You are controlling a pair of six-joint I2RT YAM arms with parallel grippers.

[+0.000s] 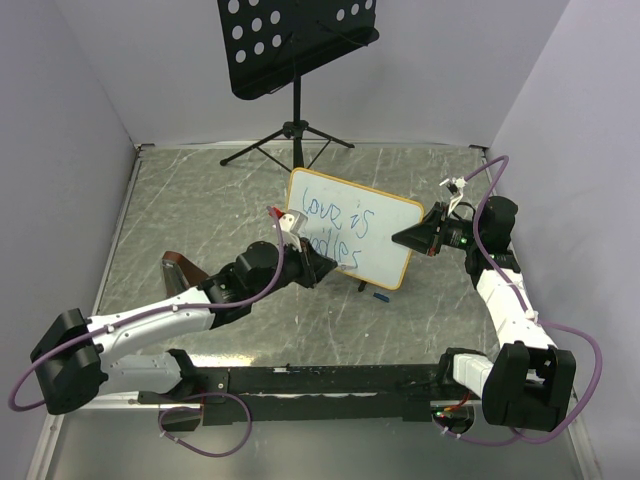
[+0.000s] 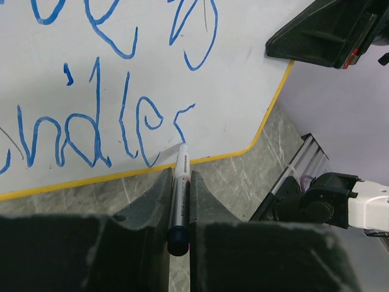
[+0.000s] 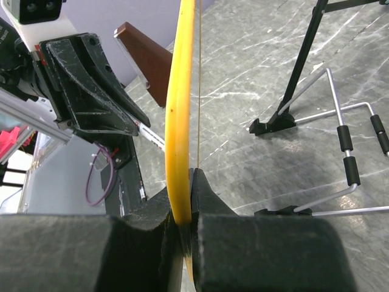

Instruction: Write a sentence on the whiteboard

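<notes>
The whiteboard (image 1: 372, 232) stands tilted at mid-table, with a yellow-looking rim. Blue handwriting on it, the sentence (image 1: 335, 225), reads "love is" over a line that reads "endles" in the left wrist view (image 2: 91, 131). My left gripper (image 1: 320, 268) is shut on a grey marker (image 2: 180, 188), its white tip touching the board near the lower rim, just after the last blue stroke. My right gripper (image 1: 413, 237) is shut on the board's right edge; in the right wrist view the yellow rim (image 3: 179, 115) runs between its fingers (image 3: 203, 188).
A black perforated music stand (image 1: 295, 40) with tripod legs stands at the back. A small blue cap (image 1: 380, 296) lies below the board. A brown block (image 1: 178, 268) lies behind my left arm. Wire stand legs (image 3: 346, 152) sit behind the board.
</notes>
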